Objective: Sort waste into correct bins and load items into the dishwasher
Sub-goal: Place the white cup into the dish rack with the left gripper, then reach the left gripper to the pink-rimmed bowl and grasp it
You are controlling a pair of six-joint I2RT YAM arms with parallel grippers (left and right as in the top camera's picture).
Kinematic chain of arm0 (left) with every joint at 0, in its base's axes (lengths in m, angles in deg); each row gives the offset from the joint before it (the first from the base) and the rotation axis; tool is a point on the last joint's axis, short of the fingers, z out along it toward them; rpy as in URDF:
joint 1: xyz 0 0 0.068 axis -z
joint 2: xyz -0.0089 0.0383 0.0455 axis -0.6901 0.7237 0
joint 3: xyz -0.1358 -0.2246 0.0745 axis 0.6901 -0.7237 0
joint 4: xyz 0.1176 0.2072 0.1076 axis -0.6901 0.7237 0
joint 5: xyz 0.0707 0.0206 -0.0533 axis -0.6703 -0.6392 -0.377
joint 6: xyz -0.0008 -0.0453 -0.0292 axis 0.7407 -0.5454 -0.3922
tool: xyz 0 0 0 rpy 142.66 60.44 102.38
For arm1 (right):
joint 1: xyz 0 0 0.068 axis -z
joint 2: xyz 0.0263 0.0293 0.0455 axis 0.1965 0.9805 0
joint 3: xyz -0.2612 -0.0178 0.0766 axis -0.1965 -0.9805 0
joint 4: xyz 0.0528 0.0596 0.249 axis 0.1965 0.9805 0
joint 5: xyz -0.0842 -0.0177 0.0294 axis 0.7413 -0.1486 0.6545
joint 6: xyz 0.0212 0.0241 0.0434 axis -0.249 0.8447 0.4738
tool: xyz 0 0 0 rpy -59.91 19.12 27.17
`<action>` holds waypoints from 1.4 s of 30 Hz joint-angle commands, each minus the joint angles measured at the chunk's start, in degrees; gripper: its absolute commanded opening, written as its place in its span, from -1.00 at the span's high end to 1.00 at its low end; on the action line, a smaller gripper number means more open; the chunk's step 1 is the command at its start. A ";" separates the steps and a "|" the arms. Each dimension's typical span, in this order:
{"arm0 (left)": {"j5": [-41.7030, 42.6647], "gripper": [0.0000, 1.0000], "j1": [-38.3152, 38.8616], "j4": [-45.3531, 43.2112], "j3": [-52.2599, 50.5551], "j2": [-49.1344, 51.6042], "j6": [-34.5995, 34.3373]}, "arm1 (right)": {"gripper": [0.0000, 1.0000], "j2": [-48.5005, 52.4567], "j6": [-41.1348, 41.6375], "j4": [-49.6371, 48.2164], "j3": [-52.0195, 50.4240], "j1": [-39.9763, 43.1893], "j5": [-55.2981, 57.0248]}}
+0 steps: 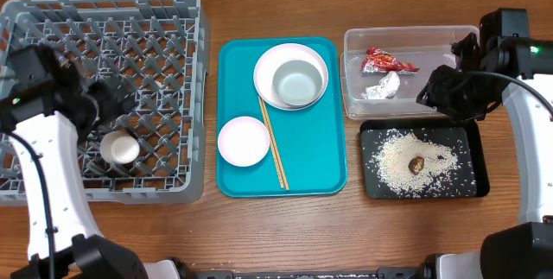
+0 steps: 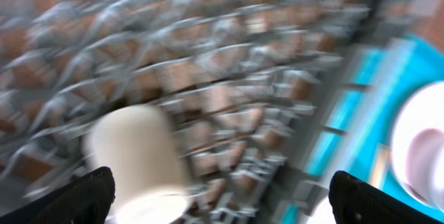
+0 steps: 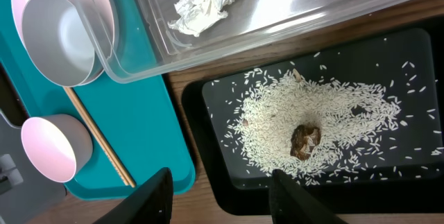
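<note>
The grey dish rack (image 1: 155,54) stands at the left with the small white cup (image 1: 119,149) in it. My left gripper (image 1: 114,106) hovers over the rack, open and empty. Its wrist view is blurred, with the cup (image 2: 142,161) by the left finger and the gripper (image 2: 222,193) wide apart. The white plate (image 1: 270,61), grey-green bowl (image 1: 295,82), pink bowl (image 1: 244,141) and chopsticks (image 1: 274,145) lie on the teal tray (image 1: 315,158). The red wrapper (image 1: 389,60) and white tissue lie in the clear tub (image 1: 406,31). Rice (image 1: 397,154) and a brown lump (image 1: 416,165) lie on the black tray (image 1: 480,184). My right gripper (image 3: 222,196) is open and empty above the black tray's (image 3: 416,57) far edge.
The right wrist view shows the white tissue in the tub (image 3: 277,23), the rice (image 3: 347,113), the lump (image 3: 305,141), the pink bowl (image 3: 52,148) and the chopsticks (image 3: 100,141). Bare wooden table lies along the front.
</note>
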 commanded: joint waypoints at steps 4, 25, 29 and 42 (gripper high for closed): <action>3.21 -1.00 16.61 2.19 1.20 -1.90 3.91 | 0.06 -1.22 -0.46 -0.04 0.28 -0.11 0.44; -1.73 -0.22 46.38 -2.29 -5.75 23.39 3.89 | 0.05 -1.22 -0.44 0.39 0.28 -0.11 0.44; -1.75 0.49 46.29 -2.29 -5.64 24.02 3.87 | 0.04 -1.22 -0.44 0.66 0.28 -0.11 0.44; -2.80 0.92 44.26 6.03 9.14 16.92 3.06 | 0.05 -1.22 -0.46 1.01 0.28 -0.11 0.44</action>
